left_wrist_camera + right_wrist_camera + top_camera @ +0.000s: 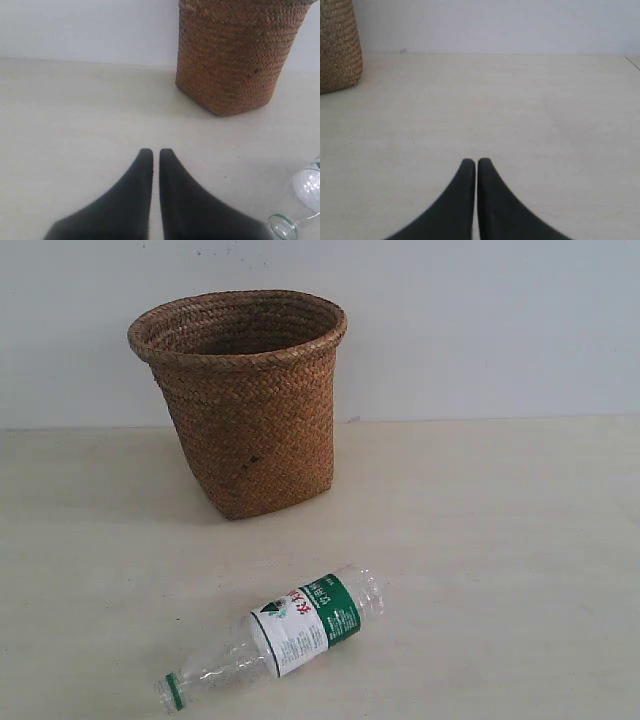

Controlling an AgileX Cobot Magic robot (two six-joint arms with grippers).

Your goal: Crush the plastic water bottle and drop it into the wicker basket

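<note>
Bottle near left hand (apart)

The clear ribbed plastic bottle was cut off beyond its neck in the left wrist view; the brown woven wicker basket was cropped at its rim.

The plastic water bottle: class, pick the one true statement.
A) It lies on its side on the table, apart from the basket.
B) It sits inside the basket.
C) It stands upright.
A: the plastic water bottle lies on its side on the table, with bare table between it and the wicker basket.
</note>
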